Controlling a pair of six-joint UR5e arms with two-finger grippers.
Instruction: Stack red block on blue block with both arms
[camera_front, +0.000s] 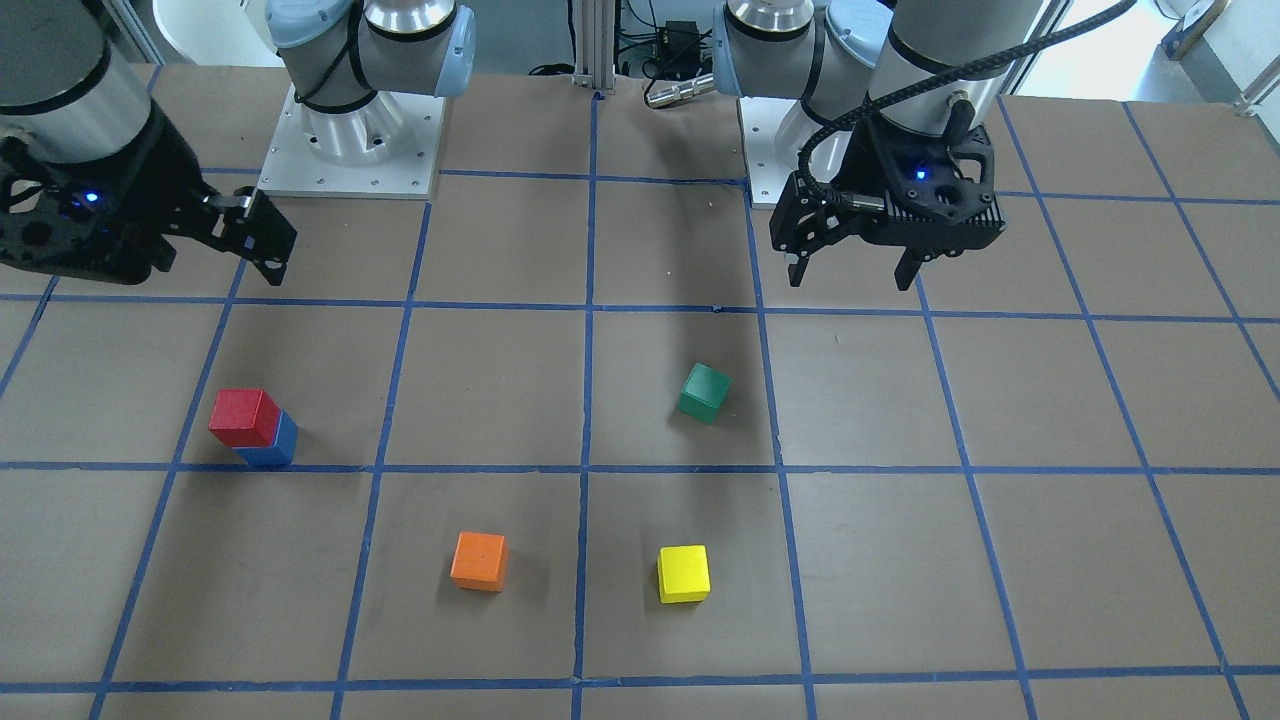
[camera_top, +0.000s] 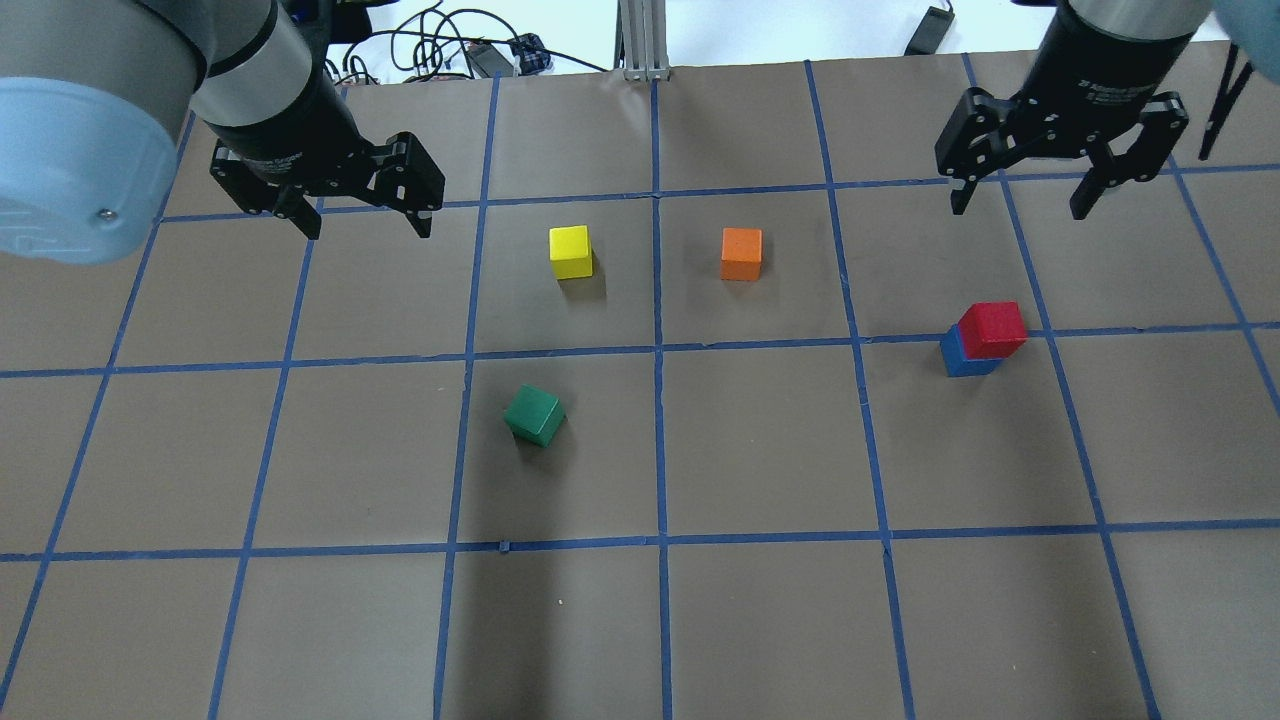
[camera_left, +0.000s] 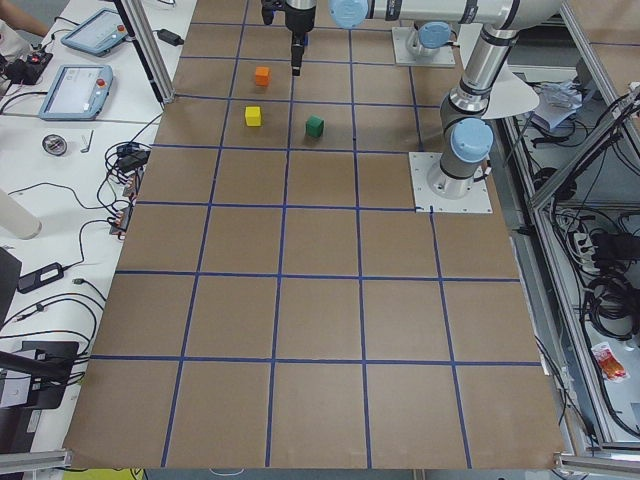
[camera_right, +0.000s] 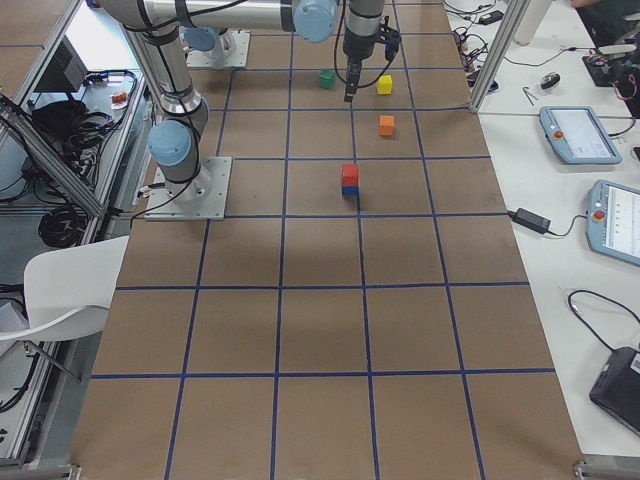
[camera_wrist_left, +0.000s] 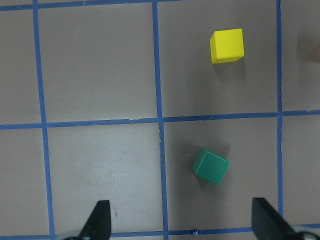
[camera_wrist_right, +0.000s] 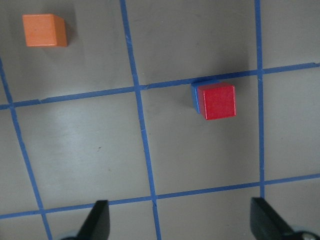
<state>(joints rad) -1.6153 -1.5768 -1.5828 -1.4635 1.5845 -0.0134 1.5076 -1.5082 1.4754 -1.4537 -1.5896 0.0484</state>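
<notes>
The red block (camera_top: 992, 328) sits on top of the blue block (camera_top: 960, 358), slightly offset, at the table's right; the stack also shows in the front view, red (camera_front: 243, 417) on blue (camera_front: 272, 445), and in the right wrist view, red (camera_wrist_right: 219, 101) over a blue edge (camera_wrist_right: 195, 97). My right gripper (camera_top: 1020, 205) is open and empty, raised above the table beyond the stack, apart from it. My left gripper (camera_top: 368, 228) is open and empty, raised at the far left, left of the yellow cube. In the front view the left gripper (camera_front: 852, 275) hangs at the right and the right gripper (camera_front: 262, 245) at the left.
A yellow cube (camera_top: 571, 251) and an orange cube (camera_top: 741, 253) lie at mid-table, a tilted green cube (camera_top: 534, 415) nearer me. The left wrist view shows the green cube (camera_wrist_left: 211, 166) and the yellow cube (camera_wrist_left: 227, 45). The brown table (camera_top: 760, 620) has blue tape lines.
</notes>
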